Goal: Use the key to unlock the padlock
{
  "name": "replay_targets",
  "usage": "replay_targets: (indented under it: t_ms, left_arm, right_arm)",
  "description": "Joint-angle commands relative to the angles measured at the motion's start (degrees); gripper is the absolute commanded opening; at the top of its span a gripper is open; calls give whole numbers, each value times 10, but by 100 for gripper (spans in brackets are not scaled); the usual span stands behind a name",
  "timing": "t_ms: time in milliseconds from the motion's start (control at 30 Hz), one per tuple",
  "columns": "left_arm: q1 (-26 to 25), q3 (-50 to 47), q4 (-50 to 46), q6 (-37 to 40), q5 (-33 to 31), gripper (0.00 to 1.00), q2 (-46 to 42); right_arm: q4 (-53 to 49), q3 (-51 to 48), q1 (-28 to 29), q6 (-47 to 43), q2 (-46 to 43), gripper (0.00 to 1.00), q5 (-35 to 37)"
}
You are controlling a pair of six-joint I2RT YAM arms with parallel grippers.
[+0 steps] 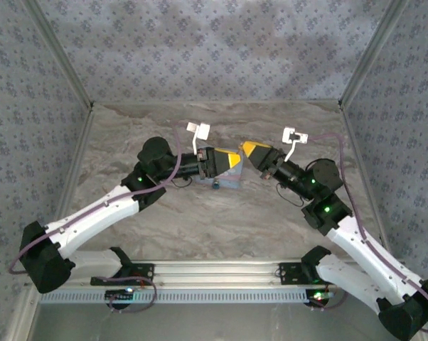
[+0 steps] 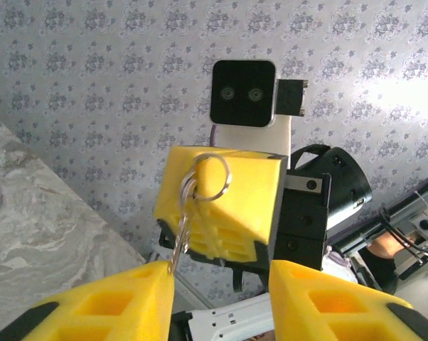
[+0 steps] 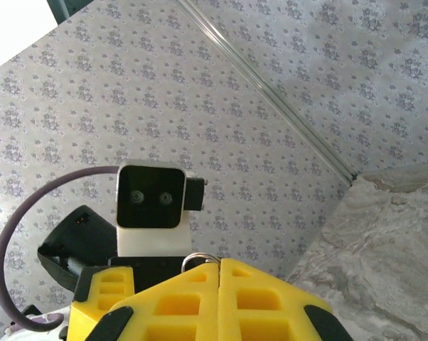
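My right gripper is shut on a metal key ring, held in the air. In the left wrist view that ring hangs from the right gripper, and the key dangles below it. My left gripper faces it with its jaws apart, and the key's tip touches the inner edge of one of its fingers. From above, the left gripper and the right gripper almost meet over the table. The tiny teal padlock is at the front edge of a pale blue box just below them.
The pale blue tin box stands under the two grippers. The marble-patterned table is walled in by patterned panels at the back and both sides. A metal rail runs along the near edge.
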Motion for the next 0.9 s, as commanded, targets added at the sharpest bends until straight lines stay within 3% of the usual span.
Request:
replay_targets:
  t_ms: [0, 533, 667, 733, 867]
  left_arm:
    - [-3, 25, 28, 4, 16, 37, 1]
    - [-3, 43, -17, 24, 13, 0, -2]
    - [-1, 58, -65, 40, 12, 0, -2]
    - [0, 74, -113, 56, 12, 0, -2]
    - [9, 137, -290, 114, 21, 0, 13]
  right_arm:
    - [27, -1, 6, 7, 2, 0, -2]
    - [22, -3, 9, 2, -2, 0, -7]
    - [-9, -3, 9, -13, -15, 0, -4]
    - [-56, 4, 6, -33, -28, 6, 2]
    - [-219, 32, -21, -95, -62, 41, 20]
